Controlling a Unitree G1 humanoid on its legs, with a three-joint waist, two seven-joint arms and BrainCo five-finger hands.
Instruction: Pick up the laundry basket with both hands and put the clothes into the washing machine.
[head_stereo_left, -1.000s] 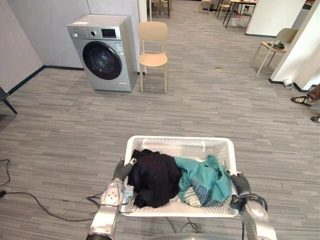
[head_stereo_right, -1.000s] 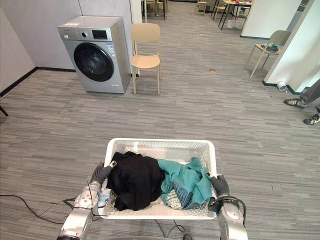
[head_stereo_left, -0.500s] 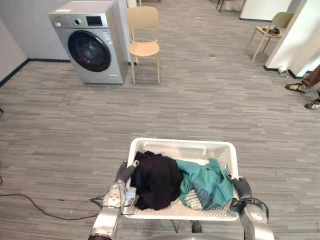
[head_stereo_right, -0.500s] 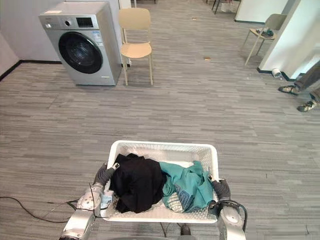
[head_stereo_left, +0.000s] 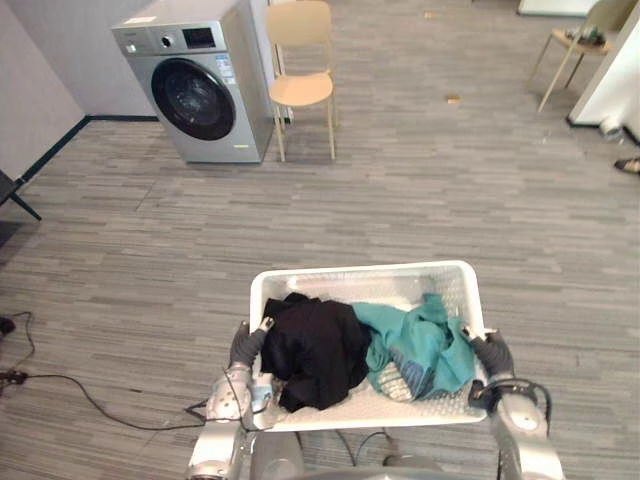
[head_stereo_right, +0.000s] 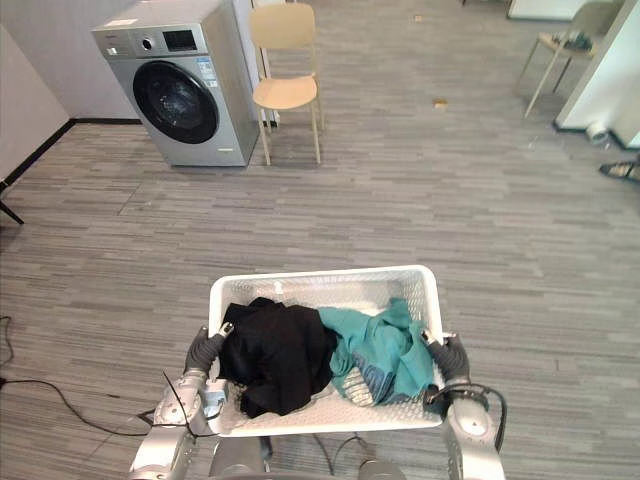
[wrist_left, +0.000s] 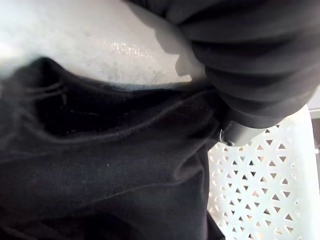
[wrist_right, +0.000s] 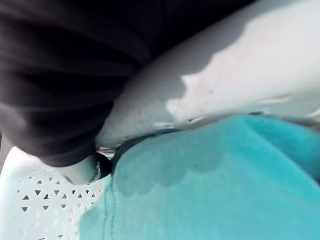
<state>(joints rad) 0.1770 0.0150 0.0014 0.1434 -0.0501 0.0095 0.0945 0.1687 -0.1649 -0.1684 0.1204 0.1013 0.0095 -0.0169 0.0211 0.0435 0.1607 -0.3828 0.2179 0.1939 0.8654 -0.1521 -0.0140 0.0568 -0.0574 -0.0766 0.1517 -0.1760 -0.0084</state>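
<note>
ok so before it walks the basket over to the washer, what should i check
1. Hands placed: left hand and right hand at opposite sides of the laundry basket: ok.
2. Firmness of that hold: cannot tell.
3. Load: black garment and teal garment lie in the basket: ok.
4. Door of the washing machine open: not ok, it is shut.
5. Way across the floor: ok, but a chair stands close beside the machine.
</note>
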